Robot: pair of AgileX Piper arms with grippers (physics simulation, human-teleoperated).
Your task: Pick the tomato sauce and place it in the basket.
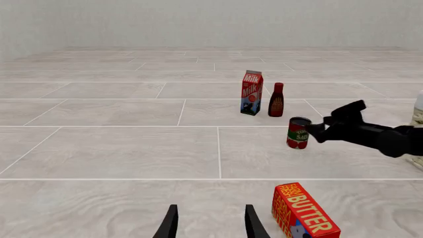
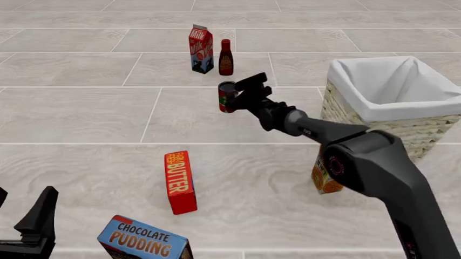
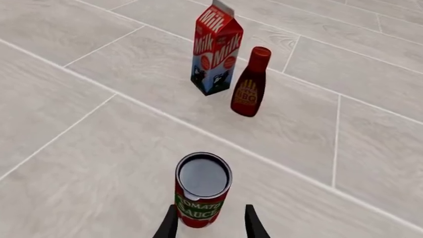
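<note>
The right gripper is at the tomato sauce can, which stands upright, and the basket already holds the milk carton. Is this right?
Not quite. The basket looks empty in the front view; the milk carton stands beside the dark bottle. The rest holds: the right gripper is at the upright can.

Layout across the tiled floor, seen from the arms' side.

Farthest back: milk carton (image 2: 201, 49) with bottle (image 2: 225, 58) just beside it on the right. Nearer and slightly right of those: tomato sauce (image 2: 226, 97), upright, well left of the basket (image 2: 346, 110). Nearer again, left of centre: butter box (image 2: 179, 182). Nearest, at the lower edge: chocolate pudding box (image 2: 144, 240), left of the butter.
</note>
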